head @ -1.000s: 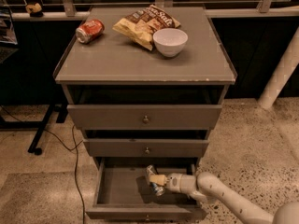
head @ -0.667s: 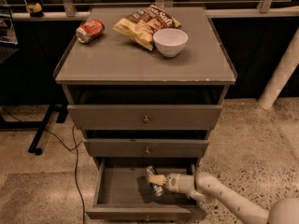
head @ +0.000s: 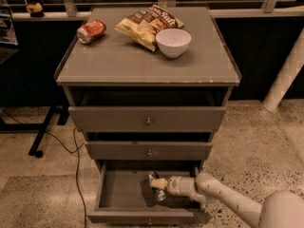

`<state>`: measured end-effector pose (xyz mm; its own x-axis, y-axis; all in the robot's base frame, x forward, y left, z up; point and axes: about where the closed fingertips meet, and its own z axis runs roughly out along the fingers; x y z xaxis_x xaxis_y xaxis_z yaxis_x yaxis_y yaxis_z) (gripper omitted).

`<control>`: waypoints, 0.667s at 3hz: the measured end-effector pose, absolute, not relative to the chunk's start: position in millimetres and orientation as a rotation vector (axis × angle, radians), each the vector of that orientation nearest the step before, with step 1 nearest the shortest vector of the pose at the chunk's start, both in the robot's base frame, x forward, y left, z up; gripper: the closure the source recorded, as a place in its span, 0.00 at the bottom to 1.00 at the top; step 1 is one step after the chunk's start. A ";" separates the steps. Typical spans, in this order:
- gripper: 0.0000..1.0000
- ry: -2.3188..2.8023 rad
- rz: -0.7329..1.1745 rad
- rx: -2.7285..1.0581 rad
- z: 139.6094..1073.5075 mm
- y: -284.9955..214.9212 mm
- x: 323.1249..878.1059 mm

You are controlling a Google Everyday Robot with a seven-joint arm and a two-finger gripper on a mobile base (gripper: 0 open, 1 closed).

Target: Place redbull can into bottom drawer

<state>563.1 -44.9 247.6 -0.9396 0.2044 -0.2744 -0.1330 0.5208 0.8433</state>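
On top of the grey three-drawer cabinet a stout red-orange soda can lies on its side at the back left. A crumpled yellow-and-brown chip bag touches a round white bowl to its right. The two shallow upper drawers sit slightly ajar above the work, and the middle one overhangs the back of the space below.

The deep grey bottom drawer is pulled well out. Inside, right of centre, the slim silver-grey redbull can lies tilted, its shiny round end toward the front. The tan-tipped gripper reaches in from the right on a white arm, its pincer narrowed around the can's middle and holding it. The rest of the drawer floor is bare.

The floor is speckled beige stone. A black cable trails at the left, and a white post leans at the right.
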 end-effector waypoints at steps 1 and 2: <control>1.00 2.425 1.390 0.057 248.0 -44.8 563.6; 1.00 2.402 1.384 0.121 230.9 -48.5 566.8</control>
